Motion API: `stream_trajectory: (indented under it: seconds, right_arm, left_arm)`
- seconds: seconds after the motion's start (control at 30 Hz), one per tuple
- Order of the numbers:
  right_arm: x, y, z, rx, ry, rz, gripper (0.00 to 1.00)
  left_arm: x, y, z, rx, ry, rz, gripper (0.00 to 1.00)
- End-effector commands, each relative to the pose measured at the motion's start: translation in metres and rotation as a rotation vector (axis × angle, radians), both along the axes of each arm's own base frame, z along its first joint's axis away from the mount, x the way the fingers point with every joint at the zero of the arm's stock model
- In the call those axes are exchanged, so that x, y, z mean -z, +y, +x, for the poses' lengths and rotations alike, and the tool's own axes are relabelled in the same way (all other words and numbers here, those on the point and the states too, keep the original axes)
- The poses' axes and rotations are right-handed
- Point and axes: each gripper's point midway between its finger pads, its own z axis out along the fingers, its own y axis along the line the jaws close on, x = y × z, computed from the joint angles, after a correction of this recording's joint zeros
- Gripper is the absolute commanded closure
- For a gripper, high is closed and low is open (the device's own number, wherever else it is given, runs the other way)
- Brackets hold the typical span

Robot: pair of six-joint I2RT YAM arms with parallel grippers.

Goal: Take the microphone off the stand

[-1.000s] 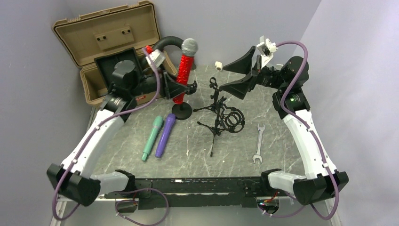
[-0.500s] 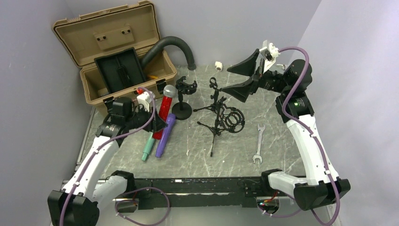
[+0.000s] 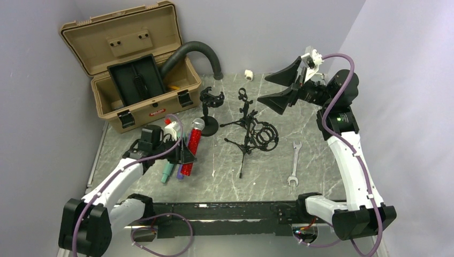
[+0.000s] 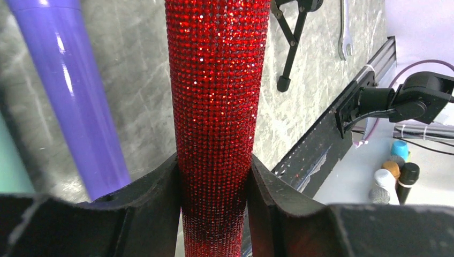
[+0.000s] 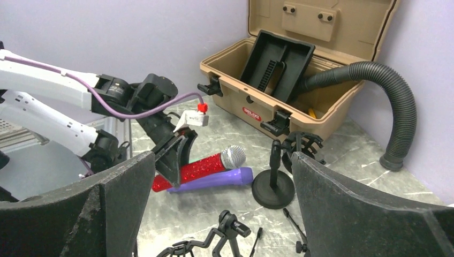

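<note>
My left gripper (image 3: pixel 186 155) held the red microphone (image 3: pixel 194 140) tight by its handle, low near the tabletop's (image 3: pixel 225 174) left edge, just beside a purple microphone (image 4: pixel 69 96). The stand (image 3: pixel 207 126) stood apart from it. My right gripper (image 3: pixel 262 90) hung wide open near the far right corner.

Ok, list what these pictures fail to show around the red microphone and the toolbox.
- Top view: the left gripper and red microphone cover most of the purple microphone.
- Left wrist view: the top edge cuts off the red microphone's head.
- Top view: the black tray hides most of the toolbox contents.
- Top view: the white thing at the back is too small to identify.
</note>
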Motion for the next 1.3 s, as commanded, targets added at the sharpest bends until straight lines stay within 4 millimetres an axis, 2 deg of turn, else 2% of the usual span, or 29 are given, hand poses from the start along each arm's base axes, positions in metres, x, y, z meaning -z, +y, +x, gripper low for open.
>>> stream_trajectory:
  seconds: [0.0, 0.3, 0.5, 0.7, 0.8, 1.0, 1.17, 1.27]
  right_arm:
    - [-0.008, -0.004, 0.002, 0.025, -0.046, 0.012, 0.00]
    - [-0.004, -0.016, 0.014, 0.085, -0.061, -0.022, 0.00]
    - [-0.004, -0.024, 0.012, 0.117, -0.084, -0.031, 0.00]
    - [-0.001, -0.025, 0.012, 0.112, -0.066, -0.026, 0.00]
    - [0.000, -0.026, 0.014, 0.116, -0.062, -0.024, 0.00]
    - [0.009, -0.027, 0.012, 0.122, -0.052, -0.047, 0.00]
    - [0.017, -0.030, 0.009, 0.133, -0.067, -0.078, 0.00]
    - [0.021, -0.030, 0.007, 0.125, -0.069, -0.093, 0.00]
  left_arm:
    - [-0.007, -0.020, 0.005, 0.032, 0.008, -0.062, 1.00]
    - [0.022, -0.045, 0.001, 0.058, 0.169, 0.001, 1.00]
    - [0.041, -0.050, -0.001, 0.046, 0.257, 0.032, 0.99]
    - [0.052, -0.060, -0.003, 0.064, 0.299, 0.073, 0.89]
    - [0.055, -0.062, -0.003, 0.060, 0.316, 0.085, 0.87]
    - [0.070, -0.060, -0.002, 0.032, 0.357, 0.138, 0.82]
    - [0.078, -0.057, -0.003, 0.019, 0.344, 0.195, 0.66]
    - [0.083, -0.056, -0.004, 0.014, 0.348, 0.215, 0.65]
